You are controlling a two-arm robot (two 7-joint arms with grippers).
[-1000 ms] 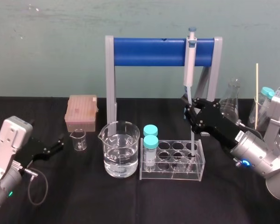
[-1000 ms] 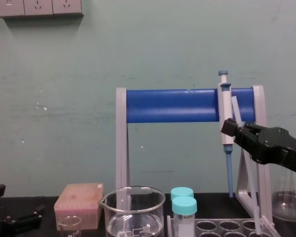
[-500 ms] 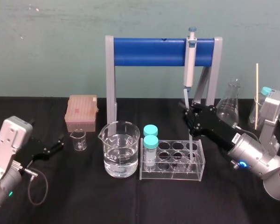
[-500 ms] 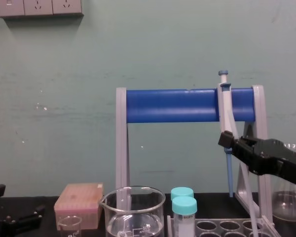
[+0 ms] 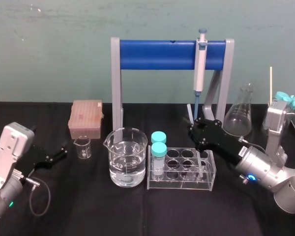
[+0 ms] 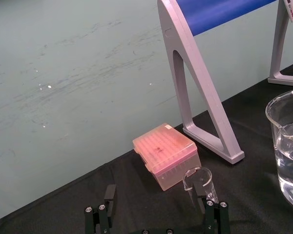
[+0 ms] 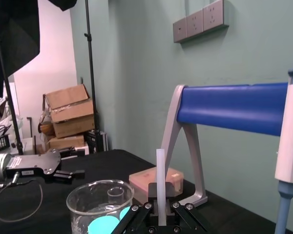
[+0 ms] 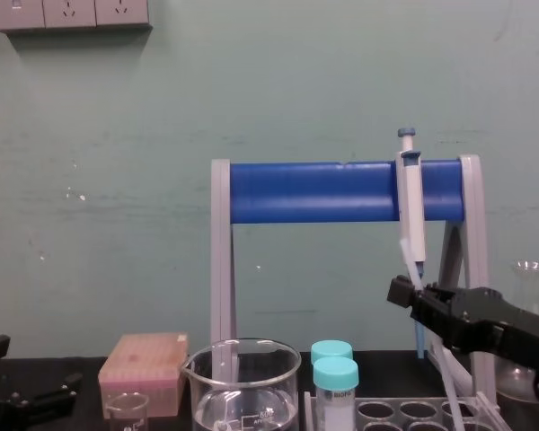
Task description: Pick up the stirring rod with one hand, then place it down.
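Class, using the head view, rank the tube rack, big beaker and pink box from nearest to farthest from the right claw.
1. Tube rack, just in front of the right claw holding the stirring rod.
2. Big beaker, mid-table, further left.
3. Pink box, back left.
Left claw idles far left.

The stirring rod [image 7: 160,175] looks frosted, perhaps glass; beaker [image 5: 127,163] glossy clear glass; tablecloth [image 5: 88,211] matt black.
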